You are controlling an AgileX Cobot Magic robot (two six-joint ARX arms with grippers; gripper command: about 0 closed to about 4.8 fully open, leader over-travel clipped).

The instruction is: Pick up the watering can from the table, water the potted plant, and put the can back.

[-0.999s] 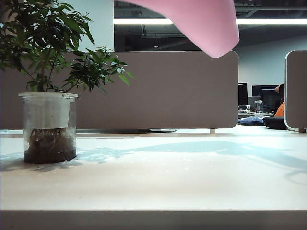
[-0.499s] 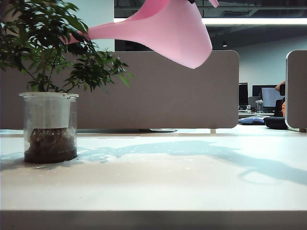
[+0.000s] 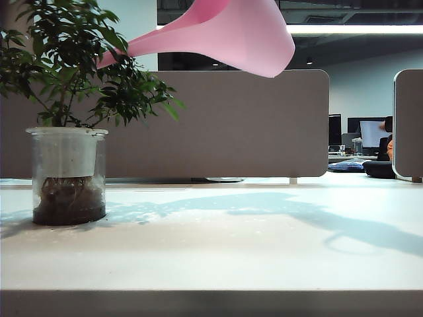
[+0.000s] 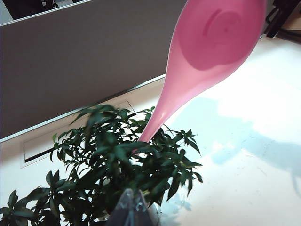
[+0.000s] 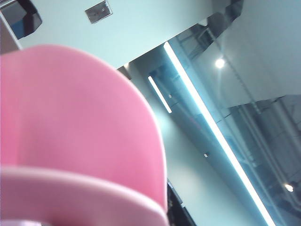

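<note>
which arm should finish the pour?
Right. Its wrist view is filled by the can, evidently carried, tipped with the spout in the plant. The left gripper only hovers above the leaves.

the watering can (image 3: 244, 36) is plain pink, a darker pink disc (image 4: 221, 35) showing on its base above the potted plant; the potted plant (image 3: 69, 79) has dark-green leaves, a clear glass jar with a white inner pot and dark brown roots; the table (image 3: 231, 251) beneath the plant is white with bluish shadows; the partition (image 3: 264, 125) behind the plant is grey-beige.
</note>
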